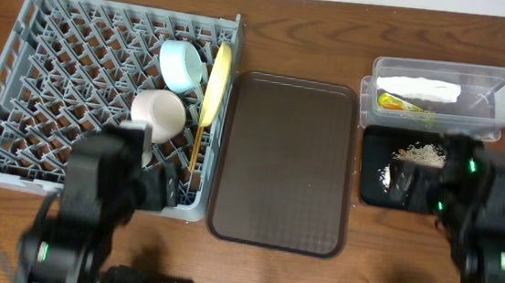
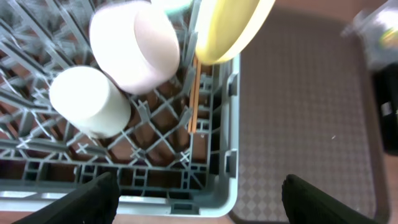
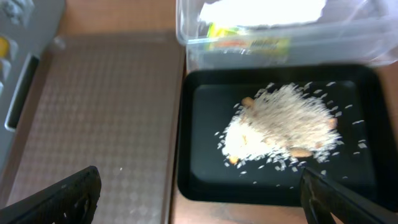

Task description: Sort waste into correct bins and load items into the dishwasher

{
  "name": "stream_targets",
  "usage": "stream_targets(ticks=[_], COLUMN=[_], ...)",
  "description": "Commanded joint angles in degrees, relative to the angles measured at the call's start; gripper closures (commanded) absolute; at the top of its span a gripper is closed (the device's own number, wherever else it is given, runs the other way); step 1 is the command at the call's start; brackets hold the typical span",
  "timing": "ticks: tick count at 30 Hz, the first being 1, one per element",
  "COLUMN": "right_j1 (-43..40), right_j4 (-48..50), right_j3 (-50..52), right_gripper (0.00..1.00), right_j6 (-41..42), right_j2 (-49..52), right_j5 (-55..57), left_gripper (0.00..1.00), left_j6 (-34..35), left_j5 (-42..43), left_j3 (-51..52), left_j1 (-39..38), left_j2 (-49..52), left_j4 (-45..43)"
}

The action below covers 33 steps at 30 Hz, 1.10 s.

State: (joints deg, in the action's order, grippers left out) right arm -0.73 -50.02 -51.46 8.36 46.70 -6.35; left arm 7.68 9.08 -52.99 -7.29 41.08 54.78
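Observation:
The grey dish rack (image 1: 58, 60) holds the light-blue bowl (image 1: 181, 64), the pale-yellow plate (image 1: 217, 83) on edge, the white bowl (image 1: 158, 115), the small white cup (image 2: 90, 101) and the chopsticks (image 2: 194, 93). The clear tub (image 1: 495, 89) holds the white napkin (image 1: 418, 87) and the orange-and-green wrapper (image 1: 402, 104). The black tray (image 3: 199, 180) holds the rice scraps (image 3: 283, 124). My left gripper (image 2: 199, 202) is open and empty above the rack's front right corner. My right gripper (image 3: 199, 199) is open and empty above the black tray.
The large brown serving tray (image 1: 283, 158) lies between the rack and the bins, with nothing on it. Cables run along the table's front edge.

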Motion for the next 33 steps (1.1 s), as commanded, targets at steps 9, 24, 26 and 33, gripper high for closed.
stream_targets(ticks=[9,24,26,33], right_j1=[0.8,0.8,0.8,0.8], right_j4=[-8.2,-17.6,-17.6,-16.2], right_j3=[2.6,2.6,2.6,2.8], right_gripper=[0.01,0.01,0.01,0.01], right_j6=[-0.7,-0.7,-0.7,-1.2], right_j2=[-15.7,-15.7,-15.7,-18.6], right_j5=[3.5,3.5,3.5,6.3], left_gripper=[0.14,0.13,0.13,0.13], left_j6=[-0.1,-0.1,-0.1,-0.1], left_j5=[0.7,0.7,0.7,0.7], left_j3=[3.5,3.5,3.5,3.5], left_j1=[-0.2,-0.2,-0.2,-0.2], left_j2=[-16.6,-16.5,-16.5,-16.5], left_j4=[1.3,2.1,2.1,2.1])
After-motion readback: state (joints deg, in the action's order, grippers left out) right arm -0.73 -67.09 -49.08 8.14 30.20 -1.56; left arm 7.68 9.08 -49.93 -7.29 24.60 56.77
